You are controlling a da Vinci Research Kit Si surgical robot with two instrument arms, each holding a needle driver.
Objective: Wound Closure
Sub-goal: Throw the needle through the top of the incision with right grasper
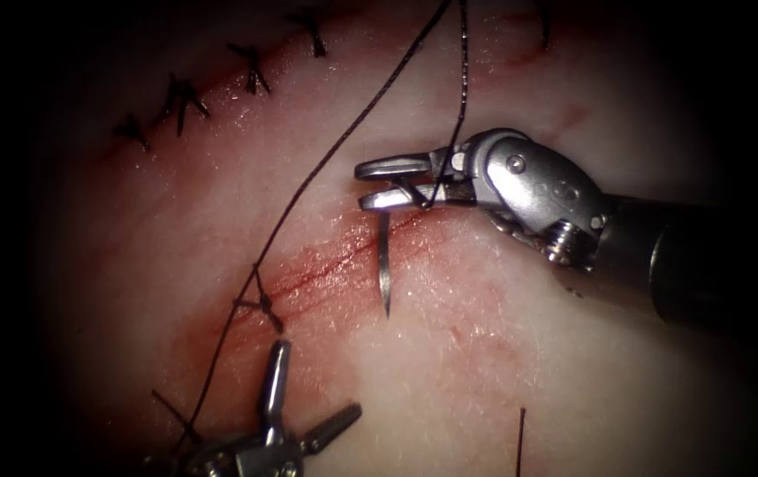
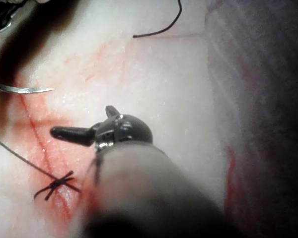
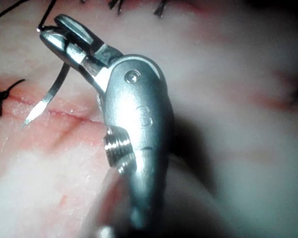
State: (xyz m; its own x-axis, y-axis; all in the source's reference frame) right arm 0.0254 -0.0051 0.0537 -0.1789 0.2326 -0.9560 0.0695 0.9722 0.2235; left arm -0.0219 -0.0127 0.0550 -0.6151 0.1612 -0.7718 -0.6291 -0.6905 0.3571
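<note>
The curved steel needle (image 1: pixel 384 265) is held near its thread end by the right silver gripper (image 1: pixel 379 184), its point hanging free above the red-stained cut (image 1: pixel 335 261) in the pale tissue (image 1: pixel 503 371). The dark braided thread (image 1: pixel 326 159) is seen running past a knotted stitch (image 1: pixel 260 305). The left gripper (image 1: pixel 313 389) is spread wide, holding nothing.

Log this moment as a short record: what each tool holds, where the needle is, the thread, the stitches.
right tool: fingers grip the needle near its thread end
left tool: fingers spread, holding nothing
needle: hangs point down over the cut, not in the tissue
thread: runs from the right tool up and away, and down past the knot
knot: one tied stitch on the cut, left of the needle
finished stitches: a row on another closed cut
</note>
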